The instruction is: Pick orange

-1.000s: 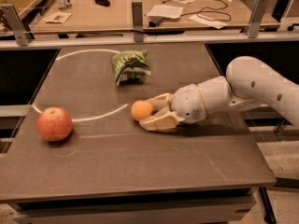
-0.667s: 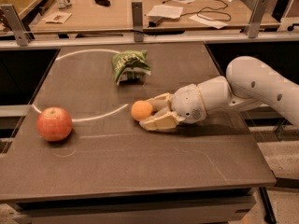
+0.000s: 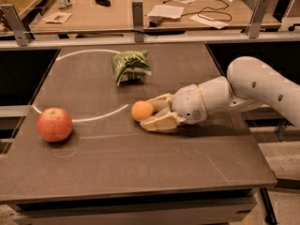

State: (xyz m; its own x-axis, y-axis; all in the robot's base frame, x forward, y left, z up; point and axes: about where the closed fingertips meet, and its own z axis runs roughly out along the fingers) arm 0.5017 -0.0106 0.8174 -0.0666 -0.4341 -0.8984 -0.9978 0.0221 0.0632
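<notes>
The orange (image 3: 140, 111) is small, round and bright orange, and rests on the dark table (image 3: 140, 168) near its middle. My gripper (image 3: 148, 113) reaches in from the right, low over the table. Its two cream fingers (image 3: 159, 122) are closed and stand on either side of the orange's right half, one behind it and one in front. The orange sits at the fingertips and still lies on the table.
A larger red-orange apple (image 3: 55, 124) lies at the table's left. A crumpled green bag (image 3: 131, 66) lies behind the orange. A white curved line (image 3: 93, 117) runs across the table. A metal rail (image 3: 140, 36) and a desk with papers stand behind.
</notes>
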